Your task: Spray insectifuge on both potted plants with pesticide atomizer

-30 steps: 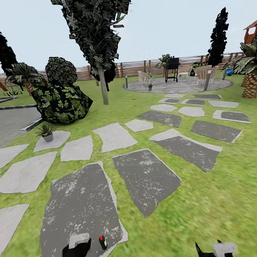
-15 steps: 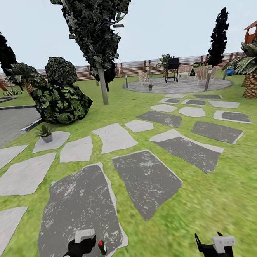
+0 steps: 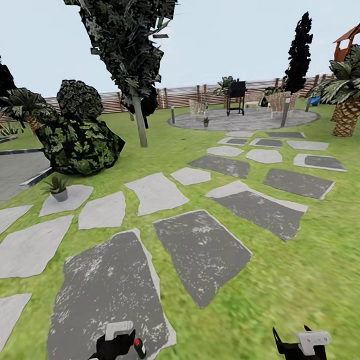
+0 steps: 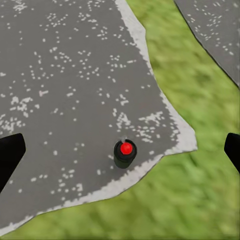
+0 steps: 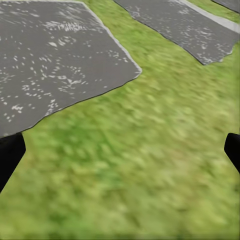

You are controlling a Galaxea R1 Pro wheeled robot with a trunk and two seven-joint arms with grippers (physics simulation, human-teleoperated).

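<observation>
The pesticide atomizer [image 3: 139,348], a slim dark bottle with a red top, stands upright near the front right edge of a dark stepping stone [image 3: 102,285]. My left gripper [image 3: 124,342] hangs just left of it, open and holding nothing. In the left wrist view the atomizer [image 4: 125,152] sits between the two widely spread fingertips [image 4: 11,155]. My right gripper [image 3: 294,349] is open over grass, with its fingertips [image 5: 10,152] far apart. One potted plant [image 3: 56,187] sits on a pale stone at the left. Another potted plant [image 3: 205,121] stands far off on the round patio.
Stepping stones [image 3: 202,251] cross the lawn toward the round patio [image 3: 246,120], which holds a black grill [image 3: 236,96] and chairs. A tree trunk [image 3: 140,120] and a big dark shrub [image 3: 75,140] stand at left centre. A palm [image 3: 349,113] and the wooden fence [image 3: 183,95] lie beyond.
The camera has shifted, so the whole scene slid slightly left. My left gripper has extended forward and now sits closer beside the atomizer. The right gripper has barely moved.
</observation>
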